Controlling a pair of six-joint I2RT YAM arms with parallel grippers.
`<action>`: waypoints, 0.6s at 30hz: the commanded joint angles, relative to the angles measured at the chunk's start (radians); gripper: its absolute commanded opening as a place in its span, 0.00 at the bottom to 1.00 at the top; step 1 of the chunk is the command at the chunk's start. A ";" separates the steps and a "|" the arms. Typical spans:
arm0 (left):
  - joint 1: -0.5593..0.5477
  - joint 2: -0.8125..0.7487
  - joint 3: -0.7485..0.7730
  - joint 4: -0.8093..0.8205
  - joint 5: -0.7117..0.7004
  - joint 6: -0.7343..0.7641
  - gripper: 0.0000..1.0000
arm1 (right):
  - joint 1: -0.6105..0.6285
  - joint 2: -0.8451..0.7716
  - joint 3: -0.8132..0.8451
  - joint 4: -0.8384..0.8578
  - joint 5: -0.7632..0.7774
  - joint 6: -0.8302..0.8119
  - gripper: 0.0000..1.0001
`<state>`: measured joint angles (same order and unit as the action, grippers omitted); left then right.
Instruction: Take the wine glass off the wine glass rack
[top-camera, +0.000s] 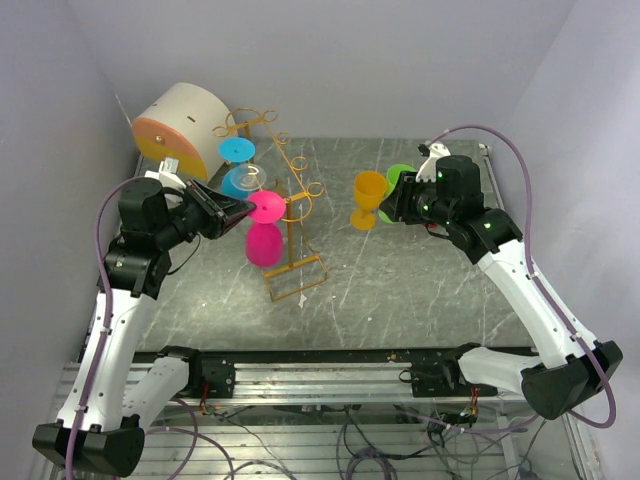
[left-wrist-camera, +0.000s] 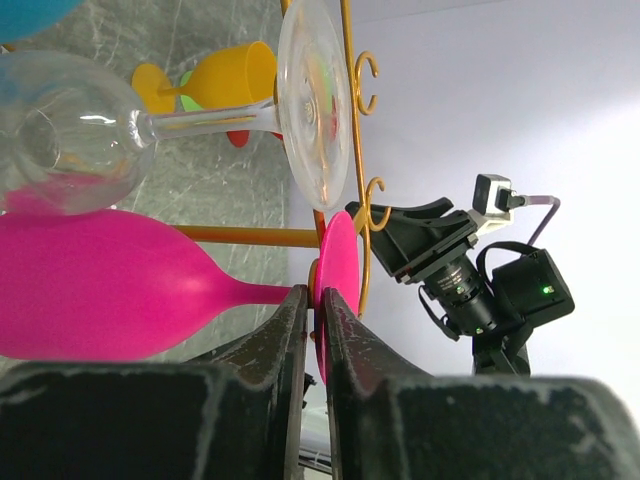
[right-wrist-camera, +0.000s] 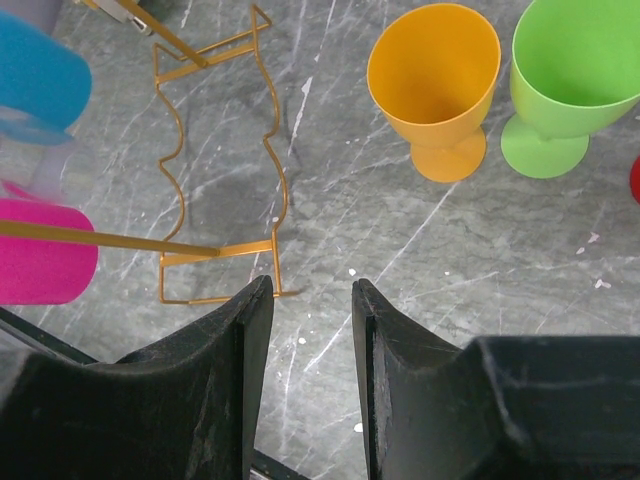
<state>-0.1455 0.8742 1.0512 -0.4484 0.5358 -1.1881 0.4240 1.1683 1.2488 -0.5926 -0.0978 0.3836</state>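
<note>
The gold wire wine glass rack (top-camera: 290, 205) stands left of the table's middle. A pink wine glass (top-camera: 264, 243), a clear one (top-camera: 248, 180) and a blue one (top-camera: 237, 152) hang on it. My left gripper (top-camera: 248, 209) is shut on the rim of the pink glass's foot (left-wrist-camera: 338, 265), with the fingers (left-wrist-camera: 290, 330) pinching the disc beside the rack wire (left-wrist-camera: 350, 120). The pink bowl (left-wrist-camera: 100, 285) lies to the left, below the clear glass (left-wrist-camera: 70, 130). My right gripper (top-camera: 384, 207) is open and empty (right-wrist-camera: 312, 290), above bare table to the right of the rack base (right-wrist-camera: 225, 170).
An orange glass (top-camera: 369, 197) and a green glass (top-camera: 400, 177) stand upright by my right gripper; both show in the right wrist view, orange (right-wrist-camera: 435, 80) and green (right-wrist-camera: 575, 70). A round white-and-orange drum box (top-camera: 180, 125) sits at the back left. Walls close in on three sides.
</note>
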 joint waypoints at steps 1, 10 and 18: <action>0.004 -0.005 0.051 -0.044 0.017 0.028 0.22 | 0.003 -0.023 -0.016 0.025 0.003 -0.005 0.37; 0.004 -0.002 0.067 -0.069 0.020 0.037 0.22 | 0.002 -0.029 -0.036 0.035 0.004 -0.007 0.37; 0.004 0.004 0.105 -0.113 0.012 0.060 0.19 | 0.002 -0.034 -0.043 0.041 0.001 -0.003 0.37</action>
<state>-0.1455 0.8806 1.1118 -0.5308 0.5339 -1.1534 0.4240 1.1595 1.2148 -0.5800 -0.0978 0.3840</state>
